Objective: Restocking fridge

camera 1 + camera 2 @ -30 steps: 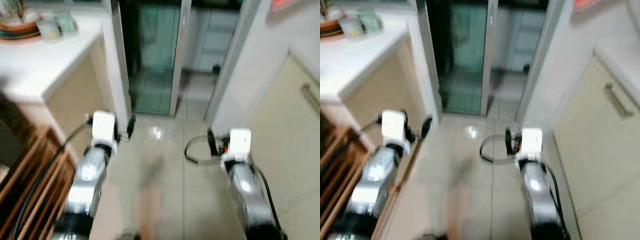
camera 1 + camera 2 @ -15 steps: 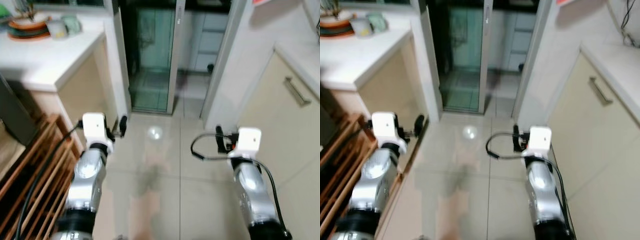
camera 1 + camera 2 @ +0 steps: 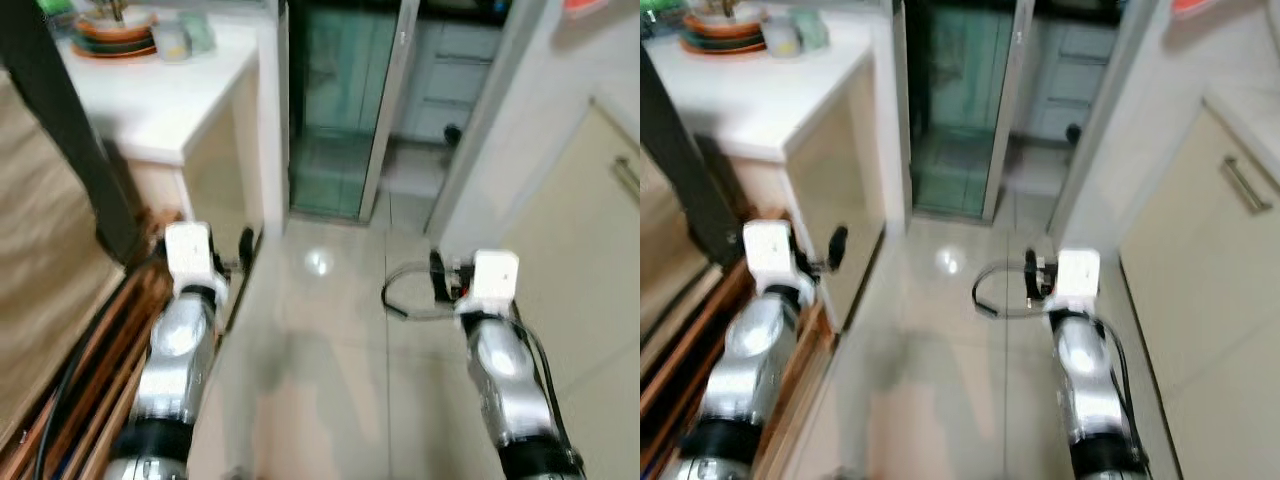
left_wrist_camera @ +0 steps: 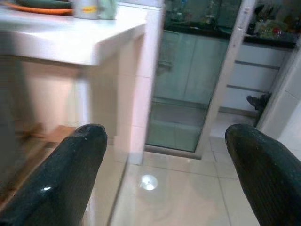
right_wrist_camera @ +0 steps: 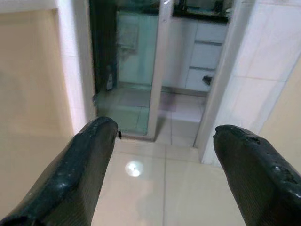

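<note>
1. Left gripper: the two black fingers stand well apart, released, with nothing between them. Seen from the head, it sits at the end of the silver left arm, which reaches forward at low level over the tiled floor.
2. Right gripper: released likewise, fingers spread wide and empty. The right arm is extended forward, roughly level with the left; a black cable loops beside its white wrist block.
3. Both arms point toward a doorway with a glass sliding door in a pale frame; white drawers lie beyond it.
4. Robot's left: a white worktop on a beige cabinet, carrying stacked plates and two small containers at its far end. Contents cannot be told.
5. A dark upright panel and wooden slats lie nearer on the left, just beside the left arm.
6. Robot's right: a beige cabinet front with a bar handle.
7. No fridge or item for restocking can be identified; head views are slightly blurred.
8. A bright light reflection lies on the floor between the grippers and the door.
</note>
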You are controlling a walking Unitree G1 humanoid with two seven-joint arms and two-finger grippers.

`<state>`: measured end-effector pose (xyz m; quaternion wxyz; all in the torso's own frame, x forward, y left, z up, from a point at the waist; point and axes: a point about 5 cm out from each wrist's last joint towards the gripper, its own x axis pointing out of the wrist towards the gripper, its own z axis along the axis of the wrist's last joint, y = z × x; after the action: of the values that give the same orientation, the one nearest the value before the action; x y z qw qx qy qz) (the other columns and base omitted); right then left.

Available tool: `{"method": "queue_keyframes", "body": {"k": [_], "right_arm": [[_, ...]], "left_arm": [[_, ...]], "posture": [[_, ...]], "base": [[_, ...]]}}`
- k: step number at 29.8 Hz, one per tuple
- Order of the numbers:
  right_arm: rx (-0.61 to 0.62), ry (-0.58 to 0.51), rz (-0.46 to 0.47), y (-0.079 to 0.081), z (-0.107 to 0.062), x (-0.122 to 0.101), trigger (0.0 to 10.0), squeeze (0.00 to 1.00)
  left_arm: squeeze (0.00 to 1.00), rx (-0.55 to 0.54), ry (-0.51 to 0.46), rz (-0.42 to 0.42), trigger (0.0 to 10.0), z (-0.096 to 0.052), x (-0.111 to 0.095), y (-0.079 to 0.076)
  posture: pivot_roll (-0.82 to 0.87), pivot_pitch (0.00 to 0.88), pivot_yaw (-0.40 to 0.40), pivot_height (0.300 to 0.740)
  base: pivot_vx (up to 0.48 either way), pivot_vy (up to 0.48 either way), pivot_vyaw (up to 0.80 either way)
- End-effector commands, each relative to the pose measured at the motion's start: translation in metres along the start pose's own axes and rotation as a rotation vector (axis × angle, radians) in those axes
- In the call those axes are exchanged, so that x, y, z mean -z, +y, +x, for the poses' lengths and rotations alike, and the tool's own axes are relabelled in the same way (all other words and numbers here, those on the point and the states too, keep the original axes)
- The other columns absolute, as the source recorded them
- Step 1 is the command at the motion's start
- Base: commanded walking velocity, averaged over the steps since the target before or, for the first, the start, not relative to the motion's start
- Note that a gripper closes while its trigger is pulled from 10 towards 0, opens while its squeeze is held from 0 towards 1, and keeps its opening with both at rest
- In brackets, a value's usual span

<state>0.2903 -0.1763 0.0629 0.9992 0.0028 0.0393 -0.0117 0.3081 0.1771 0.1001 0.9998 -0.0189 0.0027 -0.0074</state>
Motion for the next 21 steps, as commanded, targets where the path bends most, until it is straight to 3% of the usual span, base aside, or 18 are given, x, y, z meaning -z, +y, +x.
{"method": "queue_keyframes", "body": {"k": [1, 7, 10, 21], "right_arm": [[-0.027, -0.032, 0.001, 0.0079, 0.0054, -0.0076, 10.0, 0.0], [-0.038, -0.029, 0.0, 0.0104, 0.0072, -0.0068, 10.0, 0.0], [-0.041, -0.028, -0.001, 0.0102, 0.0073, -0.0067, 10.0, 0.0], [-0.031, -0.017, 0.001, 0.0082, 0.0039, -0.0016, 10.0, 0.0]], "left_arm": [[0.0, -0.016, -0.004, 0.003, 10.0, -0.0006, 0.0003, 0.0068], [0.0, 0.013, -0.036, 0.081, 10.0, -0.0006, -0.0036, 0.0008], [0.0, 0.019, -0.042, 0.033, 10.0, 0.0004, -0.006, -0.0018], [0.0, 0.027, -0.04, 0.069, 10.0, 0.002, -0.0056, -0.0013]], "posture": [[-0.05, 0.0, -0.043, 0.74], [-0.04, 0.0, -0.048, 0.74], [-0.04, 0.0, -0.048, 0.74], [-0.06, 0.0, -0.036, 0.74]], "base": [[0.0, 0.442, 0.0], [0.0, 0.144, 0.0], [-0.085, 0.0, 0.0], [-0.459, 0.0, 0.0]]}}
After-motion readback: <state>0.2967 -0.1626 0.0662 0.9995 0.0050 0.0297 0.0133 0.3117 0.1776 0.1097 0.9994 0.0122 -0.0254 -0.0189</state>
